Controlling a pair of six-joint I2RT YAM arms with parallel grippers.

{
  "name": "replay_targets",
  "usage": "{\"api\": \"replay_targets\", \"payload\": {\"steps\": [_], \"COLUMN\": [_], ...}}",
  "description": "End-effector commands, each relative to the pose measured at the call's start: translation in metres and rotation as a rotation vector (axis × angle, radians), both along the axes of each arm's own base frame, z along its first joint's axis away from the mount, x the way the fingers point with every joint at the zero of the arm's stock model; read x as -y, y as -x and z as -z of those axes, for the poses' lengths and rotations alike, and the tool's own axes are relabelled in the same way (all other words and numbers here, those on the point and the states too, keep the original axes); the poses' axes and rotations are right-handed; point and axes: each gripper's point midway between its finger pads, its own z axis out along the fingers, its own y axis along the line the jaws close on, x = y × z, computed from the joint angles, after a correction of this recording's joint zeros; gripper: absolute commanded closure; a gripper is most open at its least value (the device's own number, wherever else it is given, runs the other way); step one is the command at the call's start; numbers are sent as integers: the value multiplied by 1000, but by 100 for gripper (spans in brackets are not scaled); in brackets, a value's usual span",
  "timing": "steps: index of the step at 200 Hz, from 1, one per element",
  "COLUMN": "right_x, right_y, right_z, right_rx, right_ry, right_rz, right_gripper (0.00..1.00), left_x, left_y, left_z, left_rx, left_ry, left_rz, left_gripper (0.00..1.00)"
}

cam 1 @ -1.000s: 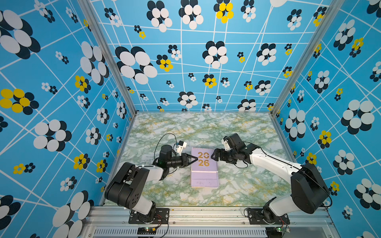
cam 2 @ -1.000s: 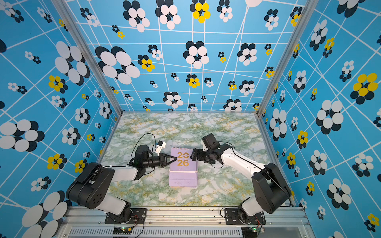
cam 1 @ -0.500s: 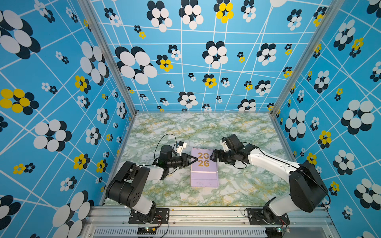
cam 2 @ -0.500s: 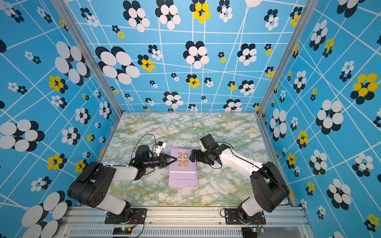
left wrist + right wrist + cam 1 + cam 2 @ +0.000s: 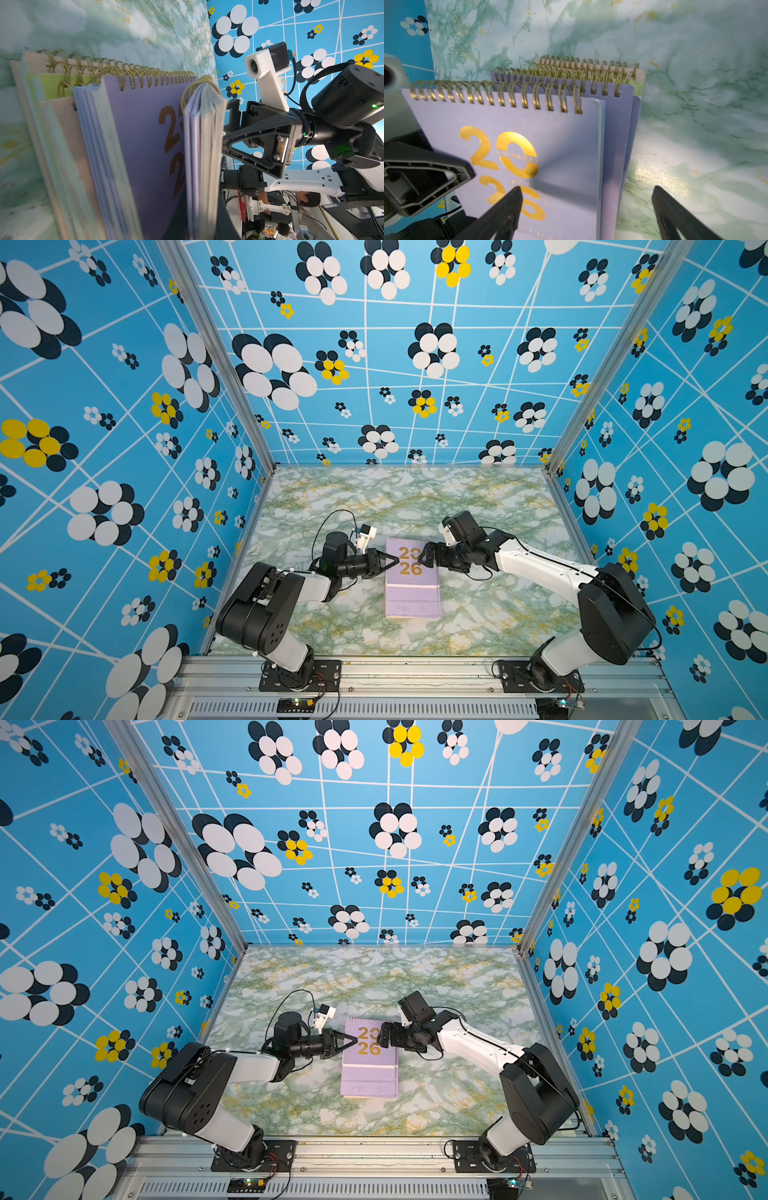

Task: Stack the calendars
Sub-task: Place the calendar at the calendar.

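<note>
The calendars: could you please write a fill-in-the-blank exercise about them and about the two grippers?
The uppermost calendar has a ___ cover.
The gold number printed on it reads ___.
The left gripper, with its tip over that cover, is ___ on the calendar, holding it.
The right gripper, at the opposite edge, is ___.
Missing words: lilac; 2026; shut; open.

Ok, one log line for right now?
left gripper: shut on top lilac calendar, holding it | right gripper: open, straddling its edge | calendars: top one held above the pile of the others, edges uneven
</note>
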Motion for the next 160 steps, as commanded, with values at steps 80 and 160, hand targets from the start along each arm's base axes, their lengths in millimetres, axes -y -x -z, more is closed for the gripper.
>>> {"api": "replay_targets", "payload": {"steps": [80,160], "right_x": [-13,-19], "right_y": [-1,2], "right_z": [2,6], "right_rx": [-10,-16], "right_ry": [-5,-8], "right_rz": [-2,-9], "right_gripper": [1,1], "left_x": [1,-3], "left_y": [-13,-8], "left_z": [-9,-3], "left_rx": [65,56], "left_ry": [2,-59], "left_rz": [-9,-5], "left_gripper": [100,81]}}
